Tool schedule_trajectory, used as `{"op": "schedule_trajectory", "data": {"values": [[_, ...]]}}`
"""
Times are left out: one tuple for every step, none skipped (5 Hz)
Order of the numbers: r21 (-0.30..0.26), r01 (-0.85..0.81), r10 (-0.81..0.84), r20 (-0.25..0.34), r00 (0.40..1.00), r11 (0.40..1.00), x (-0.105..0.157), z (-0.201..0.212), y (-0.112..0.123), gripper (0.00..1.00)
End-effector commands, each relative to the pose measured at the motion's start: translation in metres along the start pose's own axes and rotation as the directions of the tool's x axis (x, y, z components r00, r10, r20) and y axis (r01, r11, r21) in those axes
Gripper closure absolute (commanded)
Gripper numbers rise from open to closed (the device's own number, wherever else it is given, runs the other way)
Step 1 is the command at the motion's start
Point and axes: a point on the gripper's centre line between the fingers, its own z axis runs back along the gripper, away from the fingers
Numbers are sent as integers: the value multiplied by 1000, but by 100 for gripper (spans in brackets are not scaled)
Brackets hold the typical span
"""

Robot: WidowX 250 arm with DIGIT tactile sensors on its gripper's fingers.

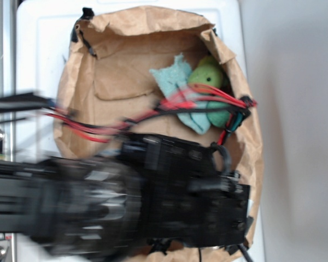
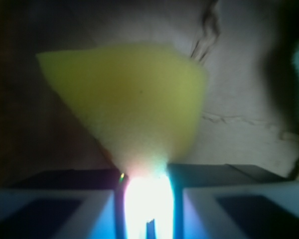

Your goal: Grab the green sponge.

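Note:
In the wrist view the green sponge [image 2: 129, 94], really a yellow foam block, fans out above my gripper [image 2: 147, 181]. Its lower end narrows to a pinched waist squeezed between the two fingers [image 2: 94, 199], which stand close together on it. The part inside the grip is washed out by glare. In the exterior view my black arm and gripper body [image 1: 202, 196] cover the front of the brown paper bag [image 1: 120, 60], and the sponge is hidden behind them.
A light green round plush toy with dark eyes [image 1: 208, 76] and a pale teal cloth piece [image 1: 172, 76] lie at the bag's back right, under red and black cables [image 1: 208, 101]. The bag sits on a white surface [image 1: 44, 38].

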Motion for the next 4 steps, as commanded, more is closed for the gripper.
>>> {"op": "schedule_trajectory", "data": {"values": [[-59, -56, 67, 200, 978, 997, -15, 90, 29, 100], [-40, -120, 126, 242, 962, 992, -27, 122, 43, 100], [0, -192, 186, 234, 954, 981, -32, 138, 59, 100], [17, -246, 235, 241, 942, 969, -43, 152, 73, 100]]}}
